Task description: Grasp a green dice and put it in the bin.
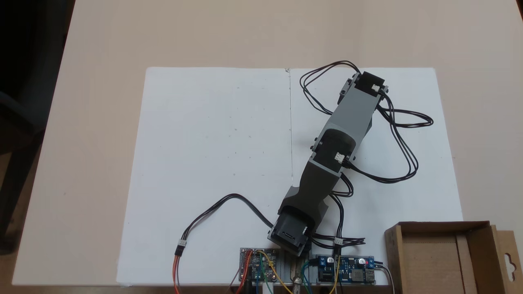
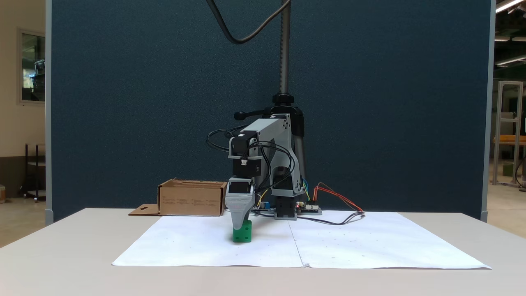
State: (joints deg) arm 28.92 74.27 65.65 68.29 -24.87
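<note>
Green dice point(image 2: 242, 234) is sitting on the white paper sheet point(image 2: 197, 242) with the gripper point(image 2: 239, 224) coming down over it.

Going left to right in the low fixed view, the bin point(image 2: 191, 199) is waiting at the back left beside the arm's base, open side up, probably so a short swing can carry the cube over its wall. Next, the dice is resting on the paper just left of the sheet's centre seam, and the gripper's grey finger point(image 2: 239, 207) is covering its upper left part, pointing down at a slight tilt, which suits a top grasp. I cannot tell whether the fingers are closed on the cube, since they are lining up one behind the other. Seen from above, the arm point(image 1: 343, 130) is reaching out over the right half of the paper, and the bin point(image 1: 478, 245) is lying at the lower right.
</note>
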